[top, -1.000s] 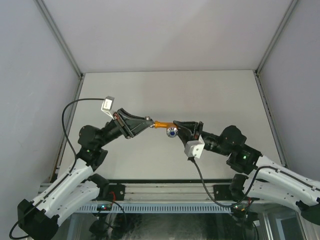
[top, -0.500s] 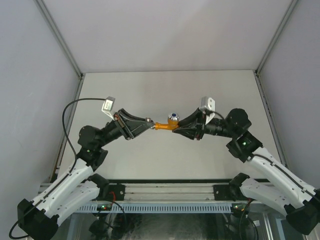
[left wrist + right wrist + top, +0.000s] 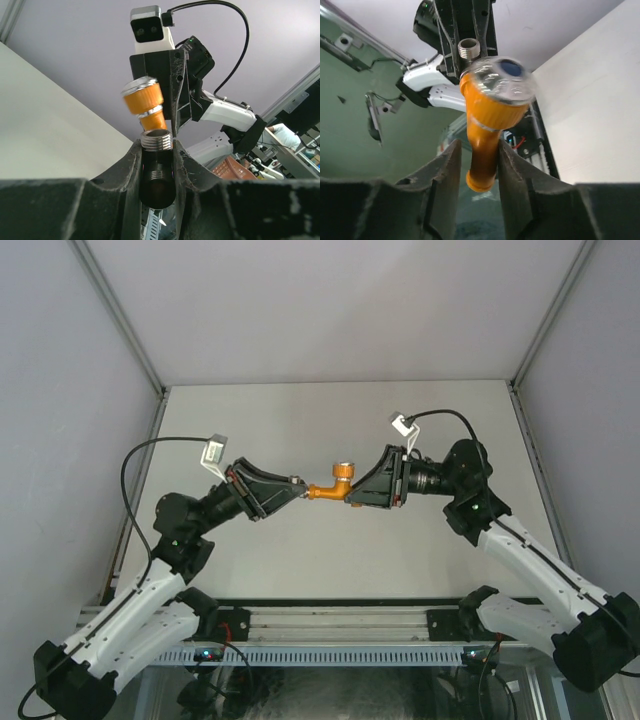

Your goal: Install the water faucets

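The orange-yellow water faucet (image 3: 328, 488) hangs in the air between my two grippers above the table. My right gripper (image 3: 352, 496) is opening around its spout, with the round knob (image 3: 343, 471) pointing to the far side. In the right wrist view the faucet (image 3: 487, 125) stands between the fingers (image 3: 445, 170), its blue-centred knob (image 3: 502, 75) blurred. My left gripper (image 3: 298, 487) is shut on a grey metal pipe fitting (image 3: 156, 141). The faucet's (image 3: 145, 102) other end meets the fitting's threaded mouth. The fitting also shows in the right wrist view (image 3: 468, 48).
The pale table (image 3: 250, 420) is walled by grey panels at the back and both sides. A metal rail (image 3: 330, 625) with the arm bases runs along the near edge. Camera cables loop off both wrists.
My right wrist has rolled with the faucet in its grip. The knob swung from the near side round to the far side. The left arm has held still with the fitting.
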`<move>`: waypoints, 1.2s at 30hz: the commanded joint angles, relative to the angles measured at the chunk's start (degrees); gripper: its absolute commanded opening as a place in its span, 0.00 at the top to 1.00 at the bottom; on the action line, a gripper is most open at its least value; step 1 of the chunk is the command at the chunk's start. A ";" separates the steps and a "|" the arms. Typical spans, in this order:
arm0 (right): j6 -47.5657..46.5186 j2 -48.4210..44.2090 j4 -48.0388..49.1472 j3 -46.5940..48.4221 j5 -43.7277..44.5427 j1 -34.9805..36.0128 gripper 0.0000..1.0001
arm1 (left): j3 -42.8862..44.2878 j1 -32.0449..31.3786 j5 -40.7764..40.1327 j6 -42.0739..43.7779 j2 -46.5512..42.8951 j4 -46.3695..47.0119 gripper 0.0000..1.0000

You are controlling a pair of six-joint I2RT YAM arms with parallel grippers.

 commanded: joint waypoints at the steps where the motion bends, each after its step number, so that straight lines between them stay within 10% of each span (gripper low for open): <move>1: 4.07 -0.37 2.43 3.00 -0.44 -1.66 0.61 | -0.24 0.34 -2.42 3.15 -1.31 1.92 1.00; 11: -27.89 -12.08 -12.95 1.94 25.61 -1.70 0.27 | -0.64 0.27 -2.89 2.92 -2.58 1.91 1.00; 19: -66.77 -25.66 -1.53 -9.66 29.29 2.54 0.16 | -0.63 0.29 -3.05 2.53 -2.30 1.91 1.00; 25: -94.73 -28.57 -8.29 -11.17 34.74 13.31 0.13 | -0.93 0.28 -3.93 2.17 -2.29 1.91 1.00; 36: -118.66 -24.87 -5.39 -13.91 56.30 29.70 0.12 | -1.43 0.27 -5.46 1.21 -2.96 -0.96 1.00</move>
